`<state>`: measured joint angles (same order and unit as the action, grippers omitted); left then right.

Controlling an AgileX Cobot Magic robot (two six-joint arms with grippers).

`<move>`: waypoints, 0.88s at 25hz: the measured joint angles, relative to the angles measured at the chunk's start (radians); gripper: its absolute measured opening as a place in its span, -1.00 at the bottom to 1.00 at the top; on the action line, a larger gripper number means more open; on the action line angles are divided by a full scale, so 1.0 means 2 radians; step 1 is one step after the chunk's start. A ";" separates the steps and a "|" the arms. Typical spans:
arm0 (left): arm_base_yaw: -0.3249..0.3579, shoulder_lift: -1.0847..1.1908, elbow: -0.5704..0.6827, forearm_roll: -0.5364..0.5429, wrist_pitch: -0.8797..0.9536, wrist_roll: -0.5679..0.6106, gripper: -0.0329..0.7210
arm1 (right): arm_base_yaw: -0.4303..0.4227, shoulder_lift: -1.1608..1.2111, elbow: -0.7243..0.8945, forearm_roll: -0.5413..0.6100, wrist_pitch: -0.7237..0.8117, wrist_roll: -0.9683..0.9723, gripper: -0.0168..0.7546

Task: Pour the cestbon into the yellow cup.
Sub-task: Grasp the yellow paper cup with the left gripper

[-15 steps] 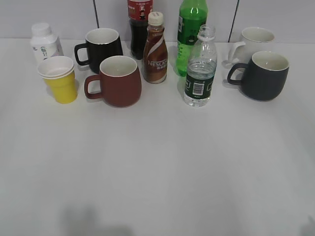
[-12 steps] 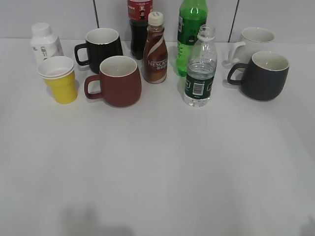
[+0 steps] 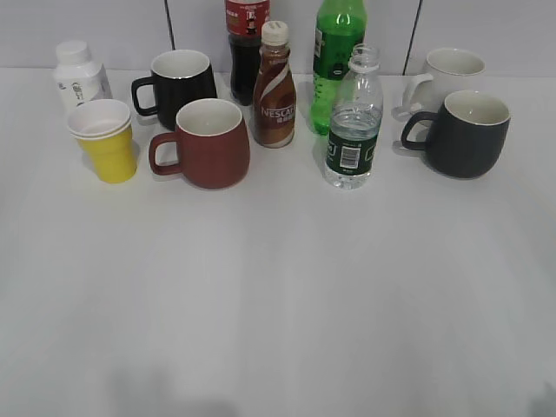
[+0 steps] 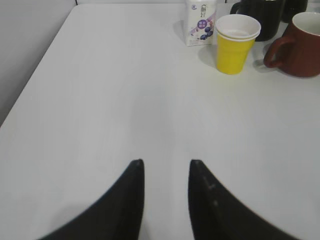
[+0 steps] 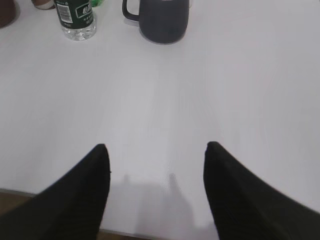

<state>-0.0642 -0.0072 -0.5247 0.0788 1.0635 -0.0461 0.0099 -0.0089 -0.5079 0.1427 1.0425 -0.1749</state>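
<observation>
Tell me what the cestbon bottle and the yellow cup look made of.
The cestbon bottle: thin clear plastic, judging by the see-through wall and ribbed base. The yellow cup: probably paper or thin plastic, matte yellow outside, white inside, with a second rim nested within.

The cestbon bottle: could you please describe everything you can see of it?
The cestbon is a small clear plastic bottle with no cap, partly filled with water. A dark green label with a white barcode patch wraps its lower half. It stands upright on the white table, in front of the green bottle and left of the dark grey mug. Nothing grips it; whether it touches the green bottle is unclear.
</observation>
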 joint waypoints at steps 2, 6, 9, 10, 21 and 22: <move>0.000 0.000 0.000 0.000 0.000 0.000 -0.29 | 0.000 0.000 0.000 0.000 0.000 0.000 0.20; 0.000 0.000 0.000 0.000 0.000 0.000 -0.29 | 0.000 0.000 0.000 0.000 0.000 0.000 0.20; 0.000 0.000 0.000 0.000 0.000 0.000 -0.29 | 0.000 0.000 0.000 0.000 0.000 0.000 0.20; 0.000 0.000 0.000 0.000 0.000 0.000 -0.29 | 0.000 0.000 0.000 0.000 0.000 0.000 0.20; 0.000 0.000 0.000 0.000 0.000 0.000 -0.29 | 0.000 0.000 0.000 0.000 0.000 0.000 0.20; 0.000 0.000 0.000 0.000 0.000 0.000 -0.29 | 0.000 0.000 0.000 0.000 0.000 0.000 0.20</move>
<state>-0.0642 -0.0072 -0.5247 0.0779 1.0635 -0.0461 0.0099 -0.0089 -0.5079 0.1427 1.0425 -0.1749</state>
